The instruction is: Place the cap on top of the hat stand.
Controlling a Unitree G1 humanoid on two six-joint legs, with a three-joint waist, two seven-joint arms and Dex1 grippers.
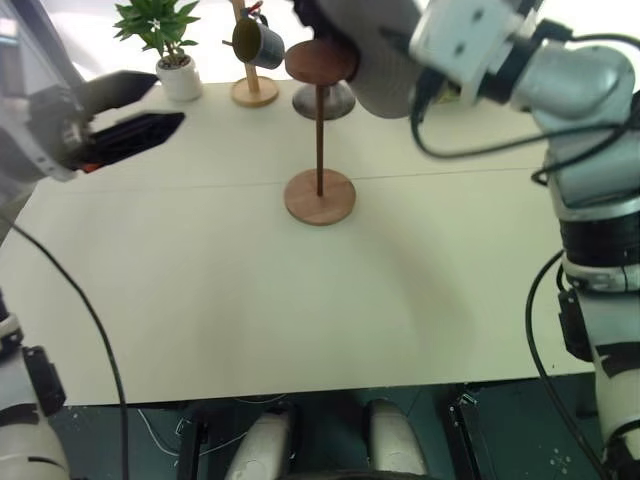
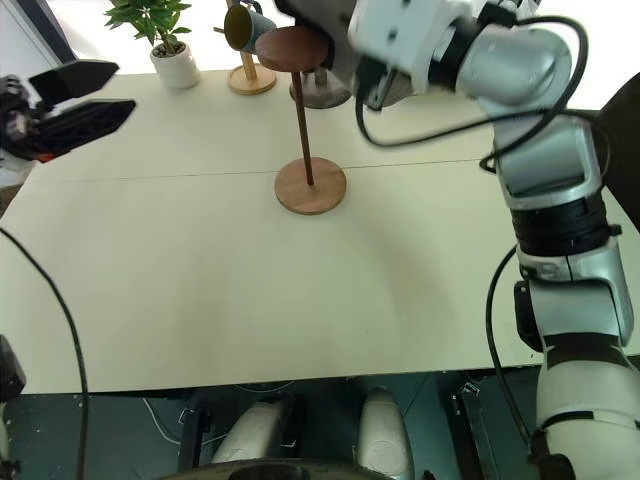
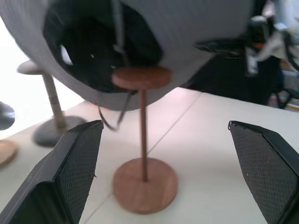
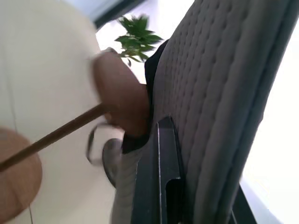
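Right jaws first: we read them clamped on the brim of the cap (image 3: 196, 42), the quilted grey fabric pinched between the black fingers (image 4: 161, 172) in the right wrist view. The right gripper (image 1: 400, 55) itself sits up high, just beside the disc top of the hat stand (image 1: 319, 150), on the robot's right of it.

Left gripper (image 1: 135, 110) — jaws wide, nothing between them, well apart from the hat stand on the robot's left and aimed toward it.

The cap hangs in the air, tipped on edge: its dark hollow crown faces the stand's disc from the far right side, a thin strap dangling near the rod. Not yet over the top; the disc sits level with the opening rather than under it.

The relation that matters — the stand's long axis is upright, while the cap's opening looks sideways. We judge the cap must be turned opening-down and carried over the disc, toward the robot's left. The right arm is the nearer one.

Behind the hat stand on the table (image 1: 250, 300): a grey stand (image 1: 325, 100), a mug tree (image 1: 255, 60), a potted plant (image 1: 165, 35).
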